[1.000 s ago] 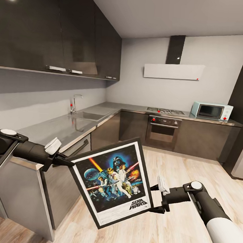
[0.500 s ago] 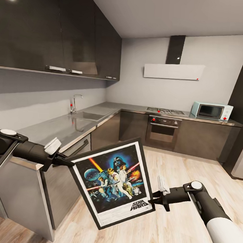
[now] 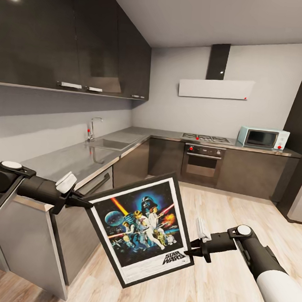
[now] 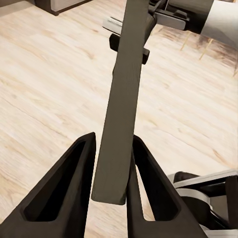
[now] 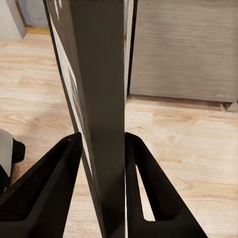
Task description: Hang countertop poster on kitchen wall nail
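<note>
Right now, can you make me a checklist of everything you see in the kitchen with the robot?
Surface: the kitchen countertop is grey, with a sink and tap set in it.
Job's things: the poster is off the counter, held tilted over the wooden floor.
Clutter: nothing seen.
Grippers: the left pincer is slightly open around the poster's left edge; the right pincer is shut on its right edge.
Cables: nothing seen.
Surroundings: oven, hob, pale blue microwave, extractor hood, dark upper cabinets. No wall nail can be made out.
</note>
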### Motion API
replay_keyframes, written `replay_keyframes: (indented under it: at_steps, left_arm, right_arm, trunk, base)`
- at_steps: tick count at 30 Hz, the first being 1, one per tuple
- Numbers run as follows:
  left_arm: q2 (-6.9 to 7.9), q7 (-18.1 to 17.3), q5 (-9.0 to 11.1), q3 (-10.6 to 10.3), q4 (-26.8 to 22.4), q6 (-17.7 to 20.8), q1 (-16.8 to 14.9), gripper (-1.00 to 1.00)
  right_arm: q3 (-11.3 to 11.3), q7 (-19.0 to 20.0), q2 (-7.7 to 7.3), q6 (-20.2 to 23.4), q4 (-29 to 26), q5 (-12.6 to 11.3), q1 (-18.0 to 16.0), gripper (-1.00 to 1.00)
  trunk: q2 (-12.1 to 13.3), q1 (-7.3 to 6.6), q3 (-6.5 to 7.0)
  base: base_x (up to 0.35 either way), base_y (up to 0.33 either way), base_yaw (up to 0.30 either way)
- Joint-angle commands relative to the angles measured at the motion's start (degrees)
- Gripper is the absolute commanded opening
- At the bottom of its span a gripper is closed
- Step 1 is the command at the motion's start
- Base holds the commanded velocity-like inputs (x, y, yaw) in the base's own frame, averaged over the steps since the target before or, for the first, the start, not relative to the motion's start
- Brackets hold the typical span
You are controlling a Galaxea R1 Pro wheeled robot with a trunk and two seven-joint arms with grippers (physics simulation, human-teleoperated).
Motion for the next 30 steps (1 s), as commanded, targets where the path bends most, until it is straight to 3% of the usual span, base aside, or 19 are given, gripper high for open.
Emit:
replay_keyframes:
  at_steps: [1,2,11,17,22,30]
  left_arm:
    - [0.02,-0.1,-1.2,0.8,0.1,1.0,-0.1,-1.00]
    - [0.00,-0.1,-1.2,1.0,0.1,1.1,-0.1,1.00]
    - [0.13,-0.1,-1.3,2.7,0.2,1.1,-0.1,1.00]
    - [0.41,-0.1,-1.4,5.8,0.2,1.1,-0.1,1.00]
    - [2.52,-0.1,-1.4,9.0,0.4,1.1,-0.1,1.00]
    - [4.48,-0.1,-1.5,10.6,1.1,1.1,-0.1,1.00]
  right_arm:
    - [0.1,0.4,0.05,-0.5,-0.1,0.1,0.0,-1.00]
    - [0.1,0.3,0.06,-0.4,0.0,0.1,0.0,-1.00]
    - [0.1,0.3,0.11,-0.4,-0.1,0.1,0.0,-1.00]
    - [0.1,0.2,0.11,-0.4,0.0,0.2,0.0,-1.00]
    - [0.1,0.2,0.11,-0.5,0.1,0.2,0.0,-1.00]
    - [0.0,0.1,0.11,-0.4,0.2,0.2,0.0,-1.00]
  trunk:
    - [0.0,0.00,-0.07]
    - [0.0,0.00,-0.07]
    - [0.0,0.00,-0.07]
    - [0.0,0.00,-0.07]
    - [0.0,0.00,-0.07]
    - [0.0,0.00,-0.07]
  base:
    - [0.000,0.000,0.000]
    - [0.000,0.000,0.000]
    - [0.000,0.000,0.000]
    - [0.000,0.000,0.000]
    - [0.000,0.000,0.000]
    - [0.000,0.000,0.000]
